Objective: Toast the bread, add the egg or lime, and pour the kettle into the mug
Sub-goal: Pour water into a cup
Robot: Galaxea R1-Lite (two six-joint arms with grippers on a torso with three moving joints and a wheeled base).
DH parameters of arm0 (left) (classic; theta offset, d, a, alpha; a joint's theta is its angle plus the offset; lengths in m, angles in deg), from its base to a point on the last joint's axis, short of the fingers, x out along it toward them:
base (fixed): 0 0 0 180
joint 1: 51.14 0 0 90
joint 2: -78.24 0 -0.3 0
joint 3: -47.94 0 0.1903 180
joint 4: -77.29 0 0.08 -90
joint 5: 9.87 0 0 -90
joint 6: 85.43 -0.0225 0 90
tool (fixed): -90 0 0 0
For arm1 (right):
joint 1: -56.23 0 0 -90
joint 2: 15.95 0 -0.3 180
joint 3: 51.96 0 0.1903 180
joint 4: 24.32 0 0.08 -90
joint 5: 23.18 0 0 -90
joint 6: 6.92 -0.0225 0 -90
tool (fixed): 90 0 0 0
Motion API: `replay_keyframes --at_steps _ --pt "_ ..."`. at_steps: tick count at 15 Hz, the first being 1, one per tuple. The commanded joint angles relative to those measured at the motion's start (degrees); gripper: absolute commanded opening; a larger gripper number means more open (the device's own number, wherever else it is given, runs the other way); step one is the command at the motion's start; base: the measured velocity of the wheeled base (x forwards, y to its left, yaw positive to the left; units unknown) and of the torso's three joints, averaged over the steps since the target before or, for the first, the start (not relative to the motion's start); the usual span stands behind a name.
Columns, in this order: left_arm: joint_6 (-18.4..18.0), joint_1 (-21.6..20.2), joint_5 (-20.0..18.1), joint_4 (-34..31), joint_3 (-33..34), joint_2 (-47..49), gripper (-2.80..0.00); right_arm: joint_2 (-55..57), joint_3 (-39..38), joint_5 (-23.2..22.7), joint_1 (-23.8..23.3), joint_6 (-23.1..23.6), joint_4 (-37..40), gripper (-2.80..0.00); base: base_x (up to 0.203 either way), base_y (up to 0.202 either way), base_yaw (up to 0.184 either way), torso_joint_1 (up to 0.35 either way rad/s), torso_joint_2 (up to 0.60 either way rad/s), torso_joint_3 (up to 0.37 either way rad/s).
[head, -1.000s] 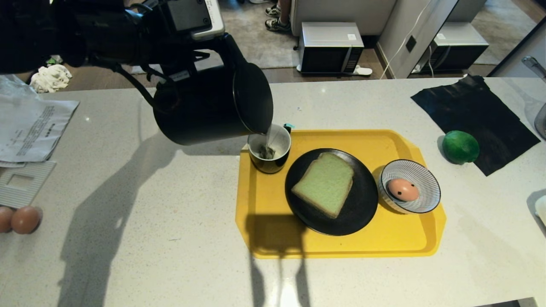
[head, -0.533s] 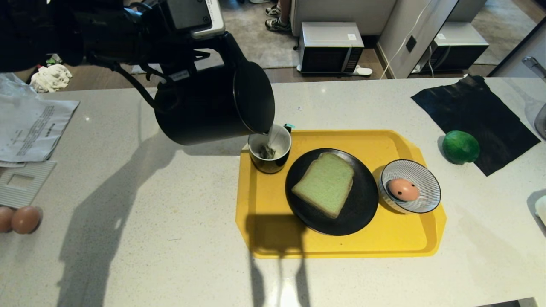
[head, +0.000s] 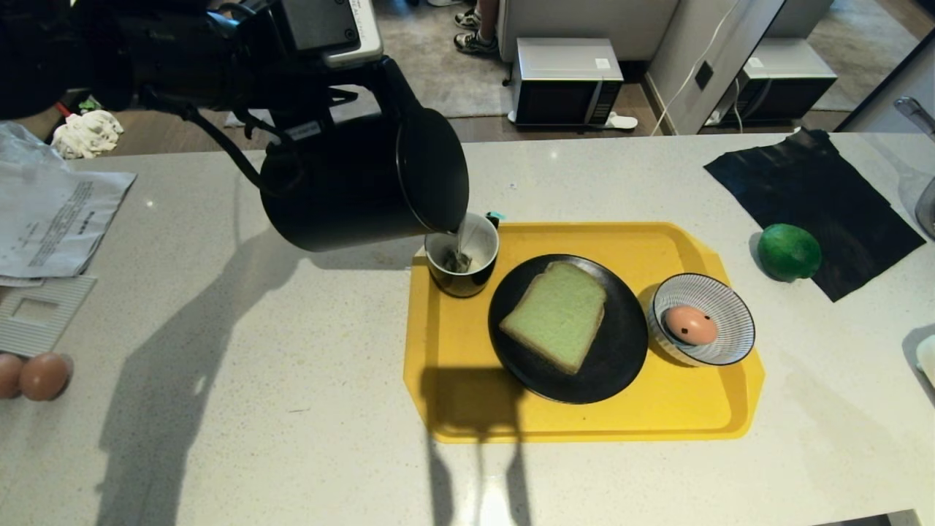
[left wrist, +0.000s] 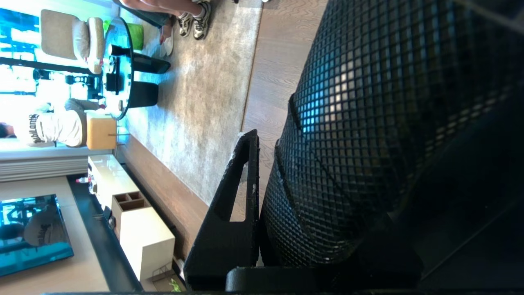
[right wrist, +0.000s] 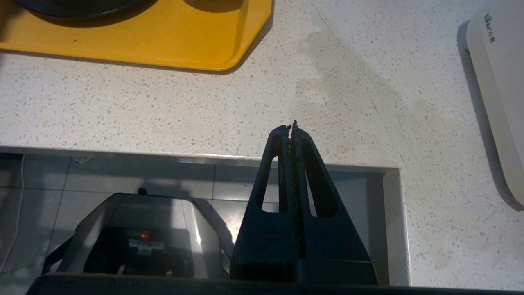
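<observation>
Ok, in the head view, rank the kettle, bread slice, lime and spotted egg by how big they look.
1. kettle, though it is raised nearer the camera, which inflates it
2. bread
3. lime
4. egg, only slightly smaller than the lime in the picture

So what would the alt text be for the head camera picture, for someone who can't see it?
The robot's left gripper tips a black kettle over a black mug on a yellow tray, with a thin stream falling in. Beside the mug, green bread lies on a black plate and a spotted egg sits in a striped bowl.
</observation>
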Motion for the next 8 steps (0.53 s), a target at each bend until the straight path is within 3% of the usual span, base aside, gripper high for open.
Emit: replay_keyframes --at_steps 1,8 --pt "-0.4 0.0 0.0 -0.1 0.0 -0.3 -2.80 0.0 0.0 0.0 0.0 0.0 0.0 -2.80 0.000 0.000 0.000 0.000 0.00 0.000" --pt "0.2 -0.2 1.6 -0.4 0.1 -1.2 -2.80 0.0 0.0 0.0 0.0 0.0 0.0 -2.80 0.000 0.000 0.000 0.000 0.00 0.000"
